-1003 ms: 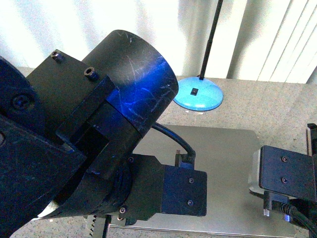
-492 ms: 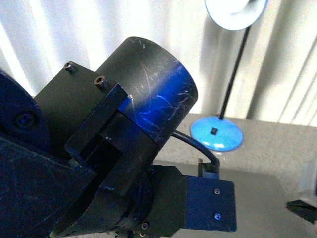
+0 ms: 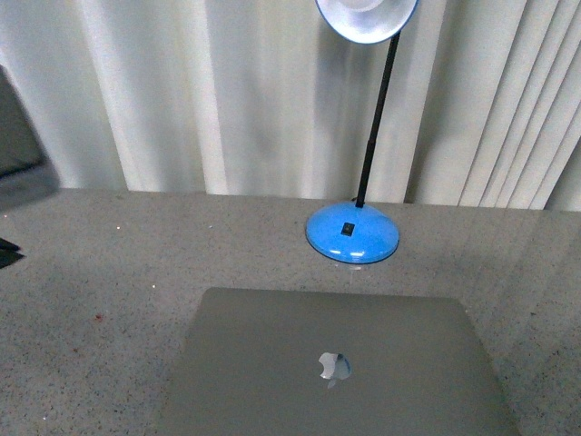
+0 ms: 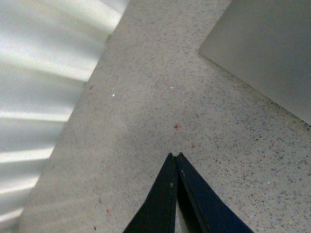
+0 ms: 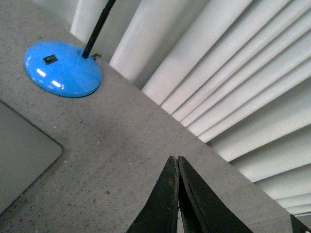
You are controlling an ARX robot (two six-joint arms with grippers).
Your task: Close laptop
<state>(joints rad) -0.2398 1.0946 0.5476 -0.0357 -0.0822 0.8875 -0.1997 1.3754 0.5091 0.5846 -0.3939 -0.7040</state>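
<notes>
A: Left gripper (image 4: 175, 156) pinched tight, tips meeting, nothing between them. Hanging over bare speckled table (image 4: 146, 97), a corner of the laptop (image 4: 272, 53) just off to one side.

B: Same on the right gripper (image 5: 176, 159): pressed together, empty. Parked above the table near the blue lamp base (image 5: 63, 68), pleated curtain (image 5: 233, 73) behind. Laptop corner barely in that view.

A: Neither touching the lid, then. Probably because no more pushing needed.

B: Agreed. From the front: laptop (image 3: 336, 363) flat on the table, lid down, shiny logo (image 3: 334, 366) facing up. No screen or keys showing. No arm visible over it either.

A: Lamp (image 3: 352, 232) standing just beyond the far edge, apart from the lid. No obstruction there.

B: Looks finished. Front edge cut off below, though, so full seating of the lid not confirmable.
</notes>
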